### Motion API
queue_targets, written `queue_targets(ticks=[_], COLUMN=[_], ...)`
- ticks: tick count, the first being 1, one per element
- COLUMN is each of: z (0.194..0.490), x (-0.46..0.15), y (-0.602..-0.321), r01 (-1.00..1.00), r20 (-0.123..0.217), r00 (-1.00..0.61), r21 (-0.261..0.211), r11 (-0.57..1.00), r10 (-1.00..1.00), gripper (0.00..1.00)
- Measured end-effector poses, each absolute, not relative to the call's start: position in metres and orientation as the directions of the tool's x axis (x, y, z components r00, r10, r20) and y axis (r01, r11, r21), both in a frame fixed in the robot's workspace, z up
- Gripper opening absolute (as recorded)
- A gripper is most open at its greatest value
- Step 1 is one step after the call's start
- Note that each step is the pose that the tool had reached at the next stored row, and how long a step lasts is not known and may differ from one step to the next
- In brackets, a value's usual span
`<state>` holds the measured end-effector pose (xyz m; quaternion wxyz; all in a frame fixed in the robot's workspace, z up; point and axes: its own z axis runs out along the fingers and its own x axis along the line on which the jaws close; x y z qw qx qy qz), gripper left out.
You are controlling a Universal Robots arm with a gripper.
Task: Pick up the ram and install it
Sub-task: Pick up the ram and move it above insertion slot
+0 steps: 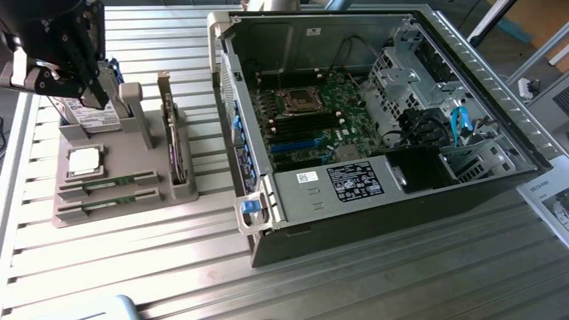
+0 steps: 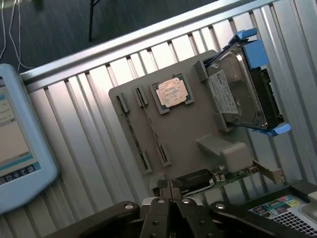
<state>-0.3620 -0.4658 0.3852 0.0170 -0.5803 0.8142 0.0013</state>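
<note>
In the exterior view the gripper (image 1: pixel 90 99) hangs over the hard drive (image 1: pixel 76 119); its two fingers are pressed together and hold nothing. The ram (image 1: pixel 106 184) stands on its long edge in a slot of the grey holder (image 1: pixel 124 163); it is lower than the gripper and well apart from it, past the processor chip (image 1: pixel 84 161). A second ram stick (image 1: pixel 105 205) sits just beside it, farther off.

In the wrist view the fingertips meet, empty; the ram is a thin line in its slot, below the gripper; the expansion card (image 2: pixel 225 176) is nearer.

The ram looks light, thin and stiff, and easy to hurt; I would pinch its flat sides near the middle of the top edge.
</note>
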Motion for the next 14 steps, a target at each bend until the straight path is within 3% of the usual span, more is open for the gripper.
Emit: queue_targets(ticks=[14], z=[0.3851], x=[-0.362], y=[-0.4658], r01=[-0.994], r20=[-0.029], r00=[-0.104], r21=[-0.018], r11=[0.104], r10=[-0.994], gripper=[0.13])
